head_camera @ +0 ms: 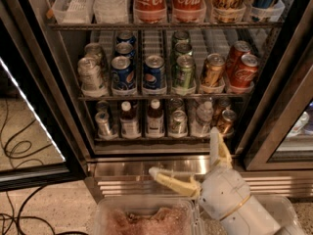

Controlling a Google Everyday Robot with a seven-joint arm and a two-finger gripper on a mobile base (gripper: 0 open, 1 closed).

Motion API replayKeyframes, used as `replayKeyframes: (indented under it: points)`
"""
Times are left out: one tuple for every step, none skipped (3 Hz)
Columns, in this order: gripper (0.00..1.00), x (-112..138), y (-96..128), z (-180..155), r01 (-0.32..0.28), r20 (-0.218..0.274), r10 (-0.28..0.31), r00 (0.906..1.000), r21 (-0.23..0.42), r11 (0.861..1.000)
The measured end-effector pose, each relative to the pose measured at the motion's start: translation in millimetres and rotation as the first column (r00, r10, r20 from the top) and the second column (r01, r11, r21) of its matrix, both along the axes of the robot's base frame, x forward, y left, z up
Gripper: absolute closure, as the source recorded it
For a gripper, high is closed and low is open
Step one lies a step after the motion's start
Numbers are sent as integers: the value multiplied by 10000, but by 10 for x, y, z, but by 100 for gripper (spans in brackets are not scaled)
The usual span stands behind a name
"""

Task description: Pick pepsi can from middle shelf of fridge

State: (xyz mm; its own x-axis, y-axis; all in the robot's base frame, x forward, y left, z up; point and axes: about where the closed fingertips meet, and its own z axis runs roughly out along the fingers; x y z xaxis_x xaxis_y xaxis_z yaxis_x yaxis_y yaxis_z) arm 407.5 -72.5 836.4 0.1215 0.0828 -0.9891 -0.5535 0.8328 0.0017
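The fridge (pixel 161 168) stands open in front of me, its steel base panel low in view. On the middle shelf (pixel 161 96) several blue pepsi cans stand in pale lane trays: one at the front centre (pixel 154 73), one to its left (pixel 122 73), more behind. A green can (pixel 184 73) stands right of them. My gripper (pixel 183 153) is low in front of the base panel, below the shelves and right of centre. Its two pale fingers (pixel 172 181) are spread wide apart and hold nothing.
Red Coca-Cola cans (pixel 243 71) and a gold can (pixel 213 71) stand right on the middle shelf, silver cans (pixel 91 75) left. Coca-Cola cans (pixel 150 1) line the shelf above, small bottles (pixel 155 118) the one below. A clear bin (pixel 144 215) sits at the bottom. Cables (pixel 19 148) lie on the floor left.
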Motion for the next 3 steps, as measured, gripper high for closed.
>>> replayKeyframes:
  points:
    - [0, 135, 145, -126, -413, -633, 396, 9972, -260, 9988]
    - [0, 135, 145, -126, -414, -631, 396, 9972, -260, 9988]
    - [0, 103, 229, -96, -422, -455, 407, 9981, -340, 9985]
